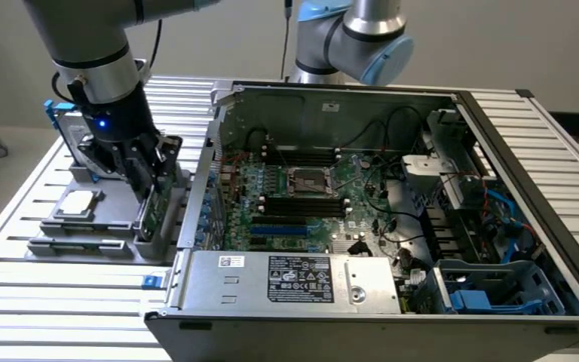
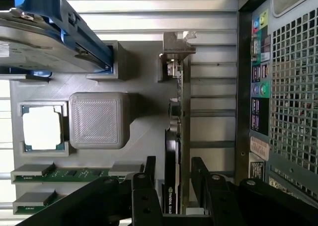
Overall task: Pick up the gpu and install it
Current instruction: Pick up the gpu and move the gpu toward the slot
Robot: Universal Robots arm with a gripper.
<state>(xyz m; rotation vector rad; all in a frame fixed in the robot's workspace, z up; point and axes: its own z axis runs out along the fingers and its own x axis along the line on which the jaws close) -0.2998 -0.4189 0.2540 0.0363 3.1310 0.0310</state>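
Black fingers [image 2: 150, 166] of my gripper [image 2: 174, 160] stand parted astride the gpu [image 2: 185, 112], one on each face, with a sliver of gap showing on the black side, so the card is bracketed and not clamped. It stands on its long edge in a slot of the grey parts fixture [image 2: 144, 87]. Its long axis runs away from my wrist to the silver end bracket [image 2: 176, 47] at the far end. The black face turns toward the processor chip [image 2: 42, 128] and the green board toward the computer case [image 2: 288, 87].

On the case side, a strip of bare slatted table [image 2: 213, 77] separates card and perforated rear panel — the open lane here. On the other side a raised grey block [image 2: 94, 119] sits between card and chip.

The fixture also holds two memory sticks [image 2: 54, 175] in their recesses, the chip in its square pocket, and beyond them the hard drive [image 2: 49, 37] in its blue frame.

From the exterior view, my gripper [image 1: 148, 181] reaches down onto the gpu [image 1: 154, 215] just beside the case's wall [image 1: 212, 151]; the case lies open, motherboard [image 1: 310, 188] exposed. A second arm [image 1: 355, 38] rises behind it.
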